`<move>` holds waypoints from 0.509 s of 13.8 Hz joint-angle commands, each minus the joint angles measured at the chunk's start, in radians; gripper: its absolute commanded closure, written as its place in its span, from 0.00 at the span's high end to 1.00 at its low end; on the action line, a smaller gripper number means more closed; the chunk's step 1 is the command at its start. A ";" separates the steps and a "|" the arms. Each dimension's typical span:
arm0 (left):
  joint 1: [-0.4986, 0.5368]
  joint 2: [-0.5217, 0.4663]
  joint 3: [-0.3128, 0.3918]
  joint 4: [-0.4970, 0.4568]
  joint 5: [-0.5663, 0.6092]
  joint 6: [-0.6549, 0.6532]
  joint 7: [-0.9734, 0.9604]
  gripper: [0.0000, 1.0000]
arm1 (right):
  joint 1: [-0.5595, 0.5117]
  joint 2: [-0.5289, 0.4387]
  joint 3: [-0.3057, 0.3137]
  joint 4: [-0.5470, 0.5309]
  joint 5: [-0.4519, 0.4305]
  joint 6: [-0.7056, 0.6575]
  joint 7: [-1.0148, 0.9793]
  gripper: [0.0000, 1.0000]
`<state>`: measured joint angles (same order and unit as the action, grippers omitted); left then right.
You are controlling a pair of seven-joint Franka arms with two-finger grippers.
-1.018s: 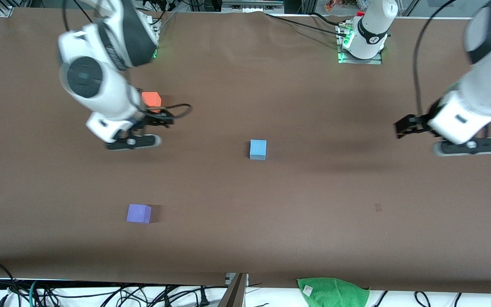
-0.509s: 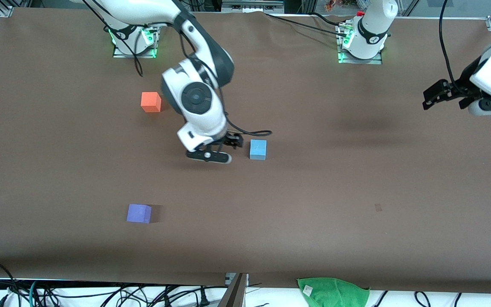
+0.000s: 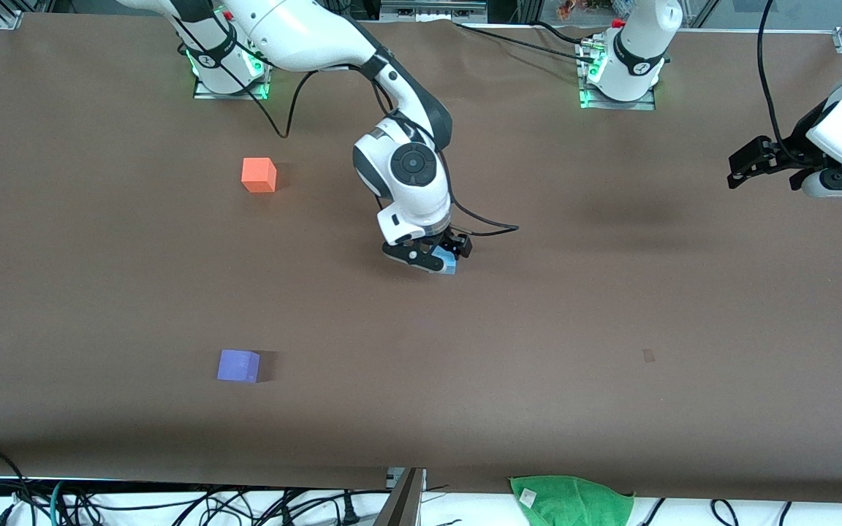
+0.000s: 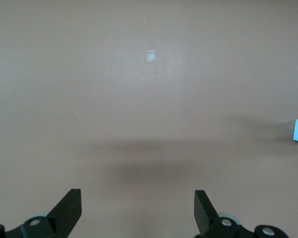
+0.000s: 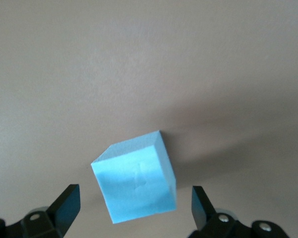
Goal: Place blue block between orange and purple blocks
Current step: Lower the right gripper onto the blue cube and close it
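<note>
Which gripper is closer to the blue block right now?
Right. The right gripper is directly over the blue block, fingers open on either side of it. The left gripper waits in the air at the left arm's end of the table, open.

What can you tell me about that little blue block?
The blue block is a small, plain, matte sky-blue cube with a faint dent on its top face. It sits flat on the brown table, mid-table. The right gripper is over it, fingers open on either side, not touching it. It looks like foam.
</note>
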<state>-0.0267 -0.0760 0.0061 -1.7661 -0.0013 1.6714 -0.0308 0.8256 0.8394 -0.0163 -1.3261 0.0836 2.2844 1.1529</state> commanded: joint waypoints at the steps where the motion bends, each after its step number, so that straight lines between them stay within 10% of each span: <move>1: -0.009 -0.001 0.009 0.005 -0.014 0.007 0.014 1.00 | 0.027 0.043 -0.014 0.053 0.004 -0.002 0.045 0.99; 7: -0.018 -0.001 -0.003 0.007 -0.013 0.007 0.005 1.00 | 0.024 0.090 -0.021 0.080 -0.074 0.024 -0.002 0.94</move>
<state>-0.0403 -0.0760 -0.0008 -1.7660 -0.0013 1.6725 -0.0316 0.8446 0.8913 -0.0251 -1.3028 0.0247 2.3083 1.1696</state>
